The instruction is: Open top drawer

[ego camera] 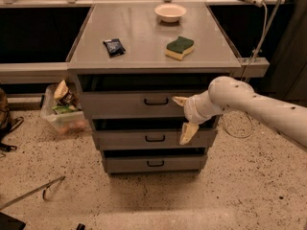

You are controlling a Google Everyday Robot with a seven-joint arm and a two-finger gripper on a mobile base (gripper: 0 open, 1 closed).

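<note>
The top drawer (120,105) is the widest grey metal drawer under the grey cabinet top, with a small black bar handle (156,101) at its centre. It looks slightly pulled out, with a dark gap above its front. My gripper (183,117) is on a white arm coming in from the right. It is open, with one tan finger (180,100) just right of the handle and the other finger (188,133) hanging down over the middle drawer. It holds nothing.
Two narrower drawers (153,139) sit below. On the cabinet top (144,37) lie a white bowl (170,12), a green-yellow sponge (180,48) and a dark packet (114,47). A clear bin of items (62,109) stands on the floor at left. A cable (254,47) hangs at right.
</note>
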